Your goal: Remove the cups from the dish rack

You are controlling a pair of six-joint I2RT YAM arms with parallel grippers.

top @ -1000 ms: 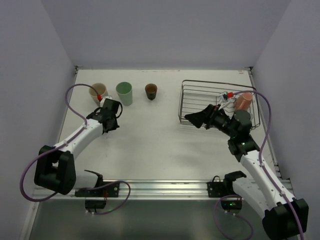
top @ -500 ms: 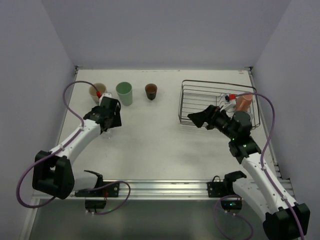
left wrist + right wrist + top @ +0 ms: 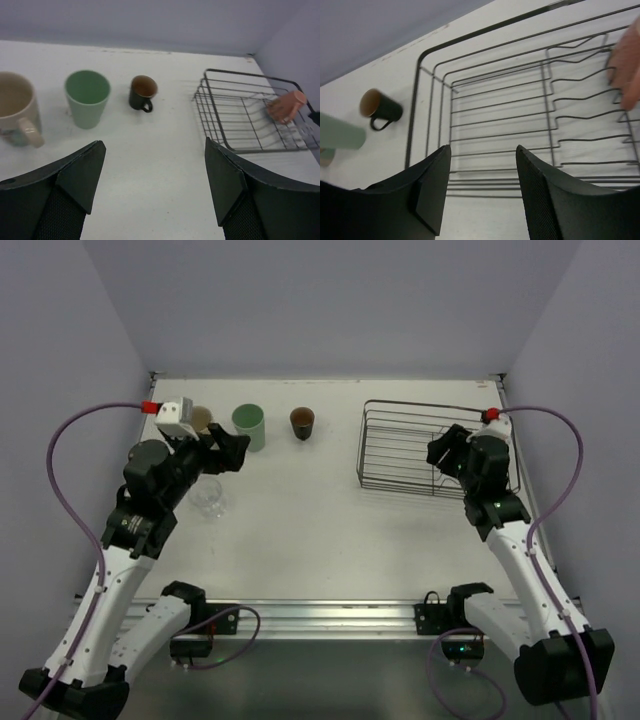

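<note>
The left arm (image 3: 140, 520) holds its jaws wide apart with nothing between them. Its fingers (image 3: 80, 170) touch nothing, raised above the bench (image 3: 330, 540) near the left edge and aimed toward the far edge. Just nearer than them a clear cup (image 3: 208, 498) stands upright on the bench, mouth up, apart from the jaws. Along the far edge, from the far-left corner inward, stand a cream cup (image 3: 15, 112), a green cup (image 3: 87, 97) and a brown cup (image 3: 141, 92), all upright, mouths up and apart from one another; the handles of the cream and brown ones point roughly toward the near edge. The rack (image 3: 420, 402) sits by the far-right corner, its long axis running along the far edge. The right arm (image 3: 505, 530) holds its jaws over the rack's right part, aimed toward the bench's left; its two fingers (image 3: 420, 200) stand apart with only rack wires showing in the gap, gripping nothing. A pink cup (image 3: 286, 105) lies tipped over inside the rack at its right end against the tines, its long axis nearer level than upright; which end is its mouth I cannot tell. In the right wrist view it is a blur at the picture's edge, beside the right-hand finger and outside the gap, and whether they touch I cannot tell
</note>
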